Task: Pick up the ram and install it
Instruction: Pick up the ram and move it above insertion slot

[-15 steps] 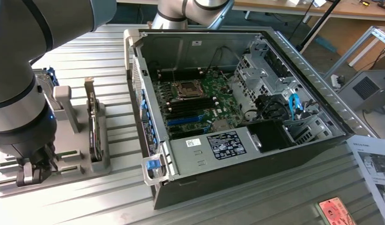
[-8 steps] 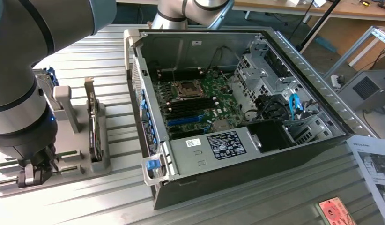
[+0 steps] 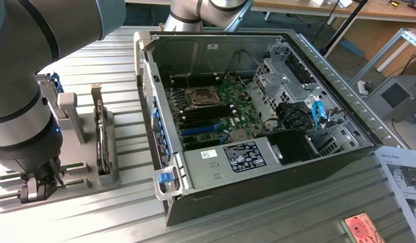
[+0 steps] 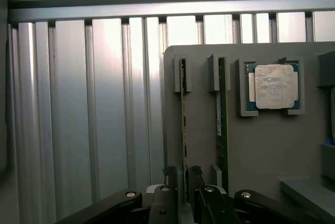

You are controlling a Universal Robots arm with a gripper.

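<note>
Item 1: grey holder (image 4: 201, 145), lying on the ribbed metal surface (image 4: 78, 119).
- Contents: the ram (image 4: 183, 124), standing on edge in a narrow slot.
- A second stick (image 4: 222, 124) on edge in the neighbouring slot, just beside the first.
- A processor chip (image 4: 272, 86) lying flat in a square pocket.

Item 2: open computer case (image 3: 329, 76), on the same surface, well apart from the ram.
- Contents: green motherboard (image 3: 215, 109) with black memory slots.
- A labelled power supply box (image 3: 228, 157) at the near end.

Item 3: arm (image 3: 26, 76), at the exterior view's left, with its wrist pointing down over the holder.
- The tool (image 4: 182, 177) is lowered astride the ram.
- One finger stands on each side of the stick, with a narrow gap on both sides, so the jaws are parted and not clamped.
- The ram sits in its slot.
</note>
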